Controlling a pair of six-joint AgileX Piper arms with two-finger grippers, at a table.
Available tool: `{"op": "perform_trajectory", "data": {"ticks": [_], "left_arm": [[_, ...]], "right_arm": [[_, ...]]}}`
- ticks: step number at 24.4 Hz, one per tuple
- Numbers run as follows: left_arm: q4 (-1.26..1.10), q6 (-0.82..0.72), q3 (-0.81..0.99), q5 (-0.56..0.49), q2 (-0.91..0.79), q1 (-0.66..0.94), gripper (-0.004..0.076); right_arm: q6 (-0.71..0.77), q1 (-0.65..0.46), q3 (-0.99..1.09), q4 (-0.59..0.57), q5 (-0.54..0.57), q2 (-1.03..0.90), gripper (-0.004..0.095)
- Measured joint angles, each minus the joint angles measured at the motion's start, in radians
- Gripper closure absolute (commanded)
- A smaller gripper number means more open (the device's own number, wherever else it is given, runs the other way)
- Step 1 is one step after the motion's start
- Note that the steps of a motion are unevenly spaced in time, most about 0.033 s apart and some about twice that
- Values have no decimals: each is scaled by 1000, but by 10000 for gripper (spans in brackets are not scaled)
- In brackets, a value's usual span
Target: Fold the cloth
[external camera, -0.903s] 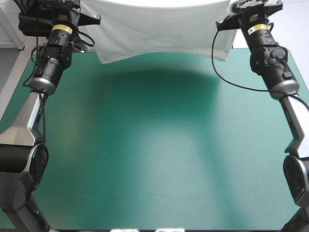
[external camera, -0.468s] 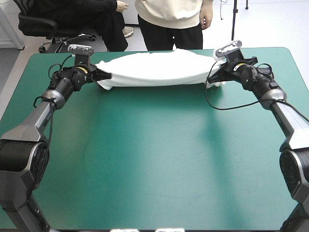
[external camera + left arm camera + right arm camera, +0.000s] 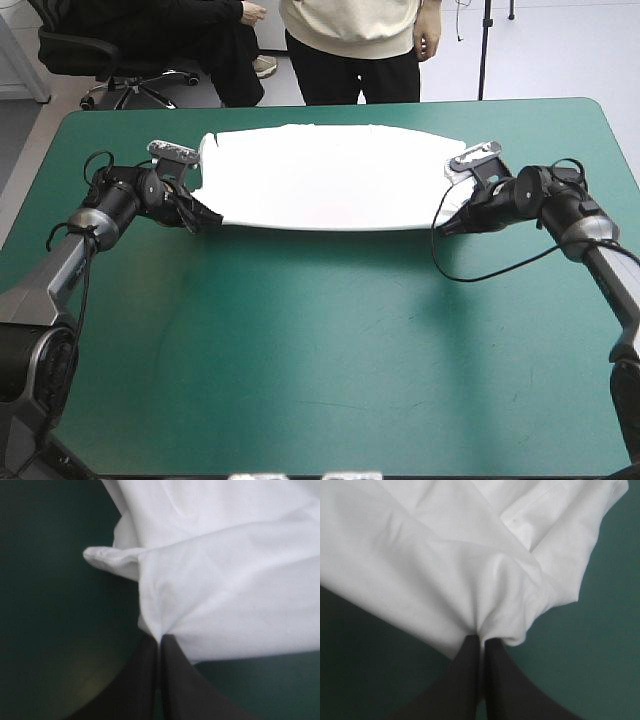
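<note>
The white T-shirt [image 3: 325,178] lies spread in a wide, flat band across the upper middle of the frame, on the far part of the teal-green table cover [image 3: 320,350]. At the band's left end the left gripper [image 3: 208,219] hovers a little above the table, pinched tight on the shirt's near corner so the cloth bunches at its tip. At the right end the right gripper [image 3: 446,227] is clamped on the other near corner the same way.

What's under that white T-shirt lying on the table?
Only the teal-green cover shows around the T-shirt; whatever is beneath its flat middle is hidden. The left gripper and right gripper pinch its near corners.
</note>
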Motion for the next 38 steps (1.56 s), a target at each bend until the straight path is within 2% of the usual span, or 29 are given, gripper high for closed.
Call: {"op": "perform_trajectory", "data": {"ticks": [5,17,21,24,26,28,30,31,33,35,38], "left_arm": [[-4,9,109,69,-70,0,741],[-23,21,349,235,-304,0,741],[-60,44,465,225,-312,0,741],[-92,49,483,209,-313,0,741],[-115,58,484,207,-313,0,741],[-116,69,484,217,-314,0,739],[-125,117,484,245,-316,0,671],[-129,133,484,263,-323,0,607],[-134,147,484,290,-364,0,541],[-126,142,484,314,-421,0,489],[-80,94,467,324,-531,0,453]], "right_arm": [[28,0,103,0,66,-86,924],[108,0,399,17,138,-327,924],[110,0,494,30,137,-416,925],[100,0,544,31,118,-421,923],[89,0,559,32,110,-421,870],[84,0,560,34,102,-421,737],[64,0,560,45,101,-421,571],[53,0,560,53,101,-421,496],[44,0,560,75,101,-431,451],[43,0,550,79,105,-453,449],[42,0,506,79,108,-499,449]]}}
